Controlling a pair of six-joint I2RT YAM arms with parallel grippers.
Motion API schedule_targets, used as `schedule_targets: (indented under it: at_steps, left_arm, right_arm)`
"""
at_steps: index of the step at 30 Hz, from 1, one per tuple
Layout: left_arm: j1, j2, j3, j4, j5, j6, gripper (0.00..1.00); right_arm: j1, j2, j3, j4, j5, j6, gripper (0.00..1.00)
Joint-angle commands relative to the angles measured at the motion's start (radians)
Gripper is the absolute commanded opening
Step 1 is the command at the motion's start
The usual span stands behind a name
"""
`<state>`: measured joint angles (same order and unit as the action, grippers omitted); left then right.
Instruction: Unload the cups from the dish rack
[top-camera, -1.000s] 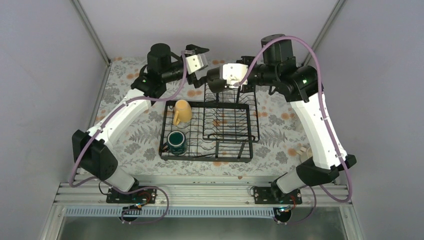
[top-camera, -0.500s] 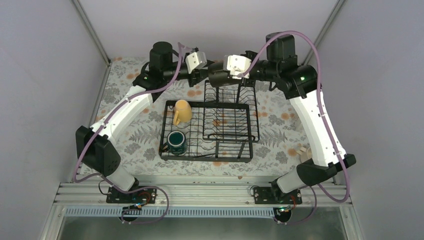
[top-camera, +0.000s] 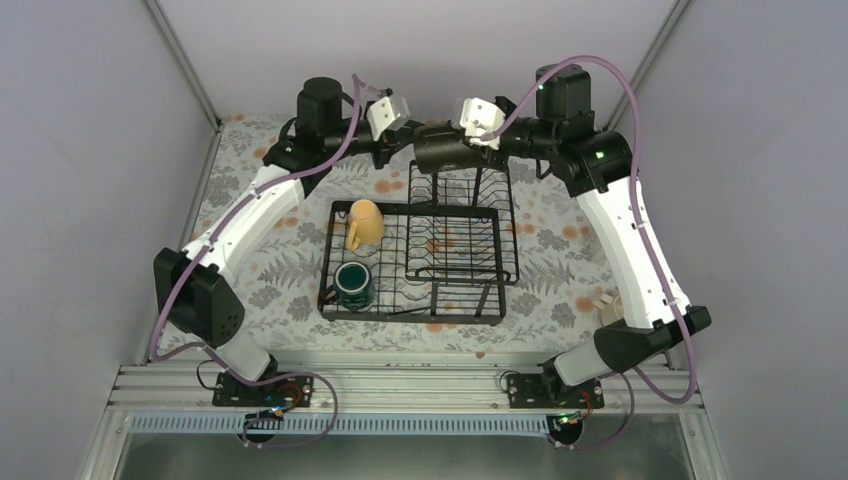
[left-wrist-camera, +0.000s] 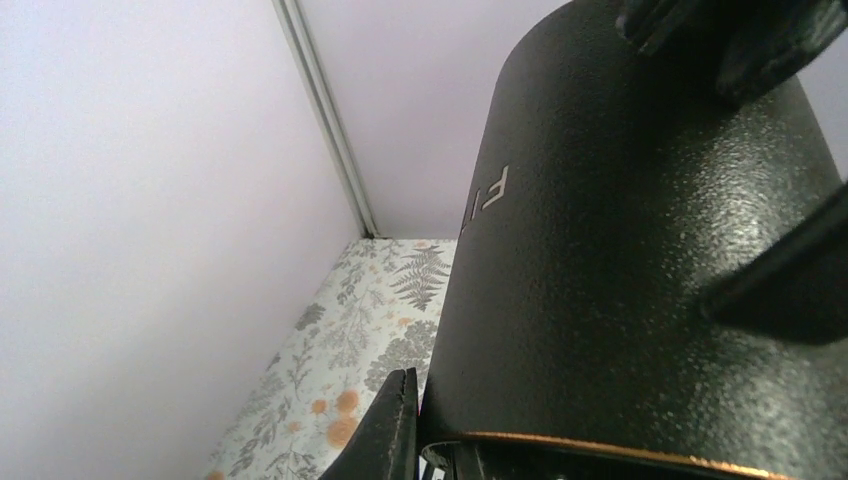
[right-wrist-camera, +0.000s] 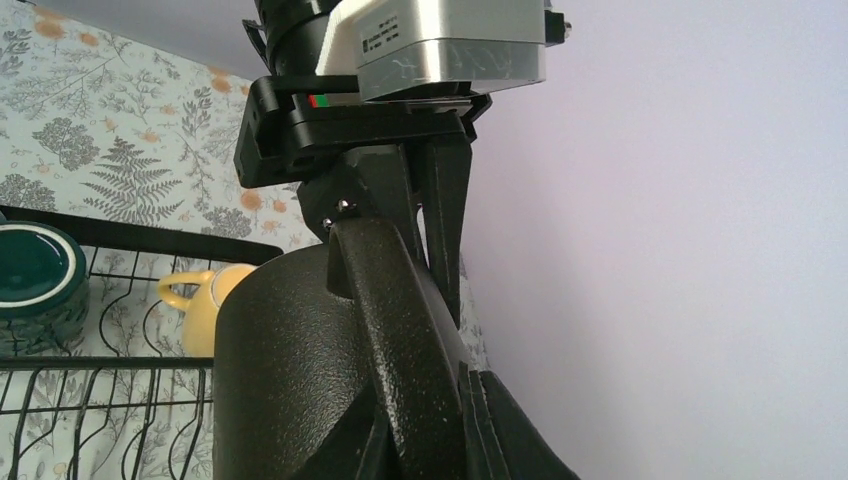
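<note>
A black mug (top-camera: 440, 152) hangs in the air over the far end of the dish rack (top-camera: 410, 318), between both grippers. My right gripper (top-camera: 468, 140) is shut on its handle (right-wrist-camera: 390, 330), which fills the right wrist view. My left gripper (top-camera: 408, 145) is shut on the mug's rim: one finger (left-wrist-camera: 395, 430) lies flat against the outer wall of the black mug (left-wrist-camera: 640, 250), and the other finger is hidden. A pale yellow mug (top-camera: 365, 222) and a dark teal mug (top-camera: 352, 283) sit in the rack's left section.
The rack's raised wire basket section (top-camera: 462, 195) stands directly under the held mug. A floral cloth (top-camera: 250, 270) covers the table. Pale walls and a corner post (left-wrist-camera: 325, 120) close in behind and beside the arms.
My left gripper was open and apart from the black mug; it has swung in and shut on the rim. My right gripper has moved the mug slightly and stayed shut.
</note>
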<state>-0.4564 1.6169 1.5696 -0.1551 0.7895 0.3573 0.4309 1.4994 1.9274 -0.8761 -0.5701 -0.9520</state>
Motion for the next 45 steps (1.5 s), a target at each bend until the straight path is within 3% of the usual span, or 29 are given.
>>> schedule_targets:
  at_steps: [1, 4, 8, 11, 13, 16, 17, 22, 24, 32, 35, 45]
  left_arm:
    - [-0.057, -0.007, 0.082, 0.043, 0.211, -0.037, 0.02]
    - [-0.060, 0.003, 0.085, 0.039, 0.230, -0.039, 0.02]
    - [-0.071, 0.019, 0.092, 0.027, 0.240, -0.032, 0.02]
    - [-0.082, 0.030, 0.102, 0.015, 0.238, -0.016, 0.02]
    - [-0.088, 0.042, 0.114, 0.005, 0.240, -0.013, 0.02]
    - [-0.093, 0.053, 0.115, -0.001, 0.237, -0.009, 0.02]
    - [-0.094, 0.055, 0.116, -0.006, 0.234, -0.003, 0.02]
    - [-0.094, 0.068, 0.123, -0.047, 0.208, 0.045, 0.02]
    - [-0.094, 0.067, 0.120, -0.051, 0.199, 0.053, 0.02]
    - [-0.069, 0.056, 0.147, -0.106, 0.167, 0.106, 0.02]
    - [-0.043, 0.049, 0.171, -0.136, 0.173, 0.118, 0.02]
    - [0.029, -0.009, 0.172, -0.161, 0.197, 0.117, 0.02]
  right_arm:
    - [0.006, 0.049, -0.048, 0.145, -0.010, -0.021, 0.07]
    - [0.006, 0.039, -0.100, 0.152, 0.003, -0.026, 0.15]
    - [0.006, 0.016, -0.180, 0.159, 0.016, -0.034, 0.52]
    - [0.006, -0.001, -0.225, 0.187, 0.022, -0.024, 0.65]
    - [0.005, -0.009, -0.249, 0.191, 0.022, -0.013, 0.65]
    - [0.005, -0.006, -0.257, 0.151, 0.017, -0.030, 0.51]
    - [0.004, -0.003, -0.258, 0.135, 0.018, -0.040, 0.52]
    - [-0.008, -0.053, -0.308, 0.152, 0.030, -0.056, 0.77]
    - [-0.012, -0.073, -0.318, 0.136, 0.034, -0.081, 0.82]
    - [-0.037, -0.143, -0.382, 0.068, 0.081, -0.158, 0.90]
    - [-0.048, -0.177, -0.432, 0.075, 0.084, -0.168, 1.00]
    - [-0.072, -0.236, -0.476, 0.070, 0.061, -0.173, 1.00]
